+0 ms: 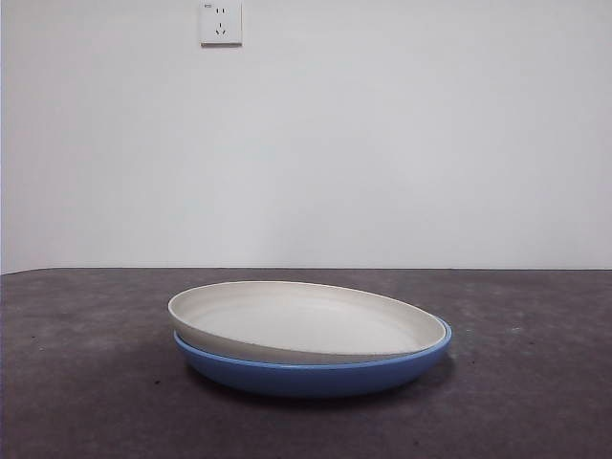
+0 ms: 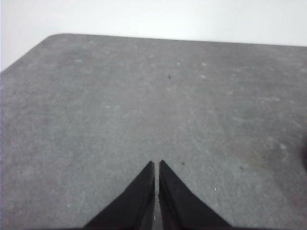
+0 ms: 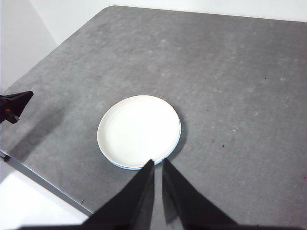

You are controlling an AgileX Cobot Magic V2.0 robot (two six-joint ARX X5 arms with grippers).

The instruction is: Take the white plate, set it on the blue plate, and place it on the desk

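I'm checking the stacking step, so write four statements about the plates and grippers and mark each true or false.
1. The white plate rests in the blue plate. True.
2. The white plate sits level. False: it is tilted, its rim raised on one side.
3. The right gripper holds the white plate. False: it holds nothing, jaws shut, high over the stack.
4. The left gripper is shut over the bare desk. True.

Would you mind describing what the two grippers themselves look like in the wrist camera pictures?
The left gripper and the right gripper look alike: each shows two plain matte black jaws, wide at the base and tapering to narrow pointed tips. No cables, labels or markings show on them. In the right wrist view, another black pointed tip with a small red spot appears at the picture's edge.
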